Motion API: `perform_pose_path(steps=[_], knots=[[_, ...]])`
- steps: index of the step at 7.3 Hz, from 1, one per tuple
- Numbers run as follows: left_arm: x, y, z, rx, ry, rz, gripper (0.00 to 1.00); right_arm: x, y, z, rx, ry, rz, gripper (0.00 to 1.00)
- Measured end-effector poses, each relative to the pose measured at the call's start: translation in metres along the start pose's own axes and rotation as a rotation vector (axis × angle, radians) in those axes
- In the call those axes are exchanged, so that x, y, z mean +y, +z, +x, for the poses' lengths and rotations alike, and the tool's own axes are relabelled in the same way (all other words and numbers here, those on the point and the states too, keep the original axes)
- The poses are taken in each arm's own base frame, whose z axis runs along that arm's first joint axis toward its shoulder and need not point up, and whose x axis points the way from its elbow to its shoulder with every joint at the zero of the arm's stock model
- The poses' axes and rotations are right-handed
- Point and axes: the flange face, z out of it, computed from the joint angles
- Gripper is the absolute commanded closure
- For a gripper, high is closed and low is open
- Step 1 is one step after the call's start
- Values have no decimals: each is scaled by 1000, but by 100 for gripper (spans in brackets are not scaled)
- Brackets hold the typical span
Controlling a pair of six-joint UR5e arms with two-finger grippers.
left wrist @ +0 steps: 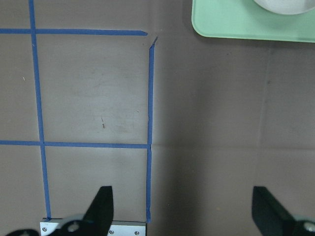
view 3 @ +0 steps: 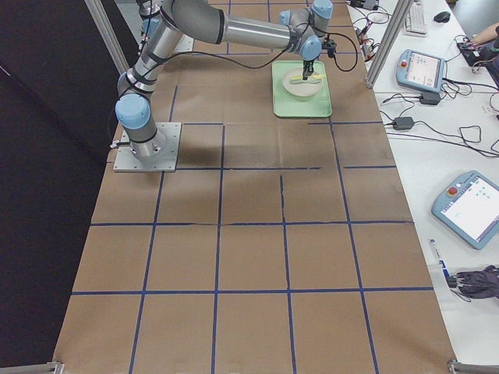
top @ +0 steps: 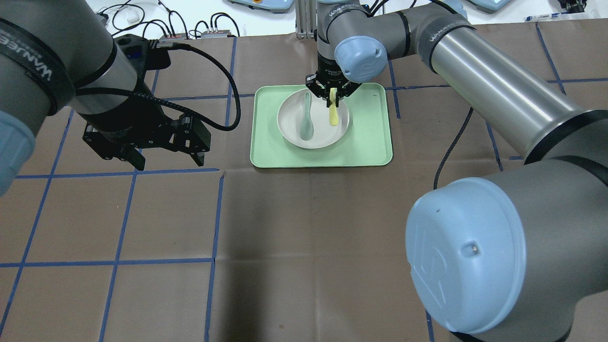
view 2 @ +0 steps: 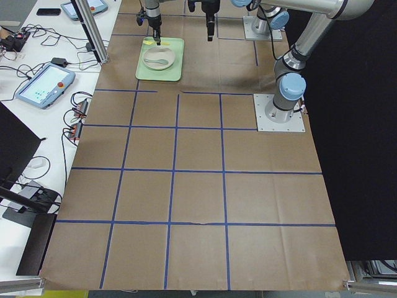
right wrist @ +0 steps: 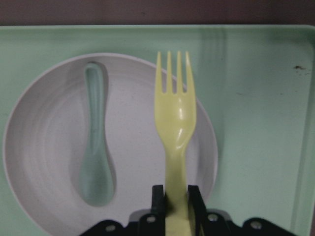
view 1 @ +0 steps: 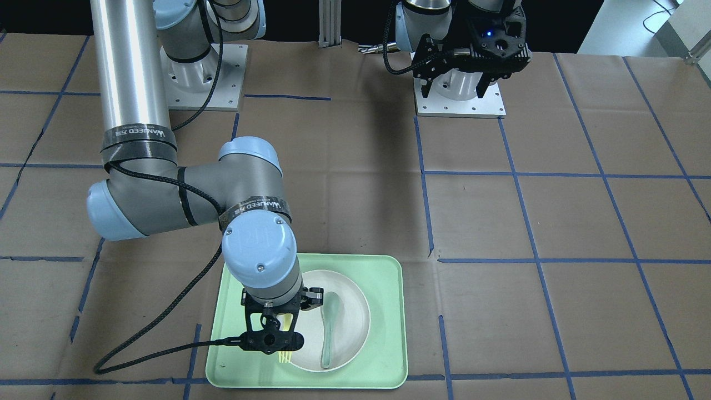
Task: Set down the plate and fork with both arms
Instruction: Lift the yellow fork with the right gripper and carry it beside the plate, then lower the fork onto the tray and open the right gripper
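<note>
The off-white plate (top: 323,135) lies in the mint-green tray (top: 370,142), with a teal-grey spoon (top: 306,118) in its left half. My right gripper (top: 332,95) is shut on the handle of the pale yellow fork (top: 334,114) and holds it over the plate's right half. In the right wrist view the fork (right wrist: 175,113) points its tines past the plate's (right wrist: 133,147) far rim, between the pads (right wrist: 193,196). I cannot tell whether the fork touches the plate. My left gripper (top: 168,159) is open and empty above the table, left of the tray.
The tray's corner (left wrist: 231,24) and the plate's edge (left wrist: 285,6) show at the top of the left wrist view. Brown paper with blue tape lines (top: 216,213) covers the table. The arm bases' mounting plates (view 1: 461,94) stand on the robot's side.
</note>
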Motion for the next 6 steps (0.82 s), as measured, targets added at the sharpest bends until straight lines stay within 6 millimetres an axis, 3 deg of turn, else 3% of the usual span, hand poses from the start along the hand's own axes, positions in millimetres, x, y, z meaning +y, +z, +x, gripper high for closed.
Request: perform_pose_path(steps=[2,4,6], knots=[[-7,12,-23,-3,-42,-33,0,-7,6,39,49,4,-20,96],[-1,28,-38,-3,-60,-56,0,-11,28,76,57,40,-59,96],[0,27,-41,-9,-65,-52,0,-13,52,84,55,54,-94,95]])
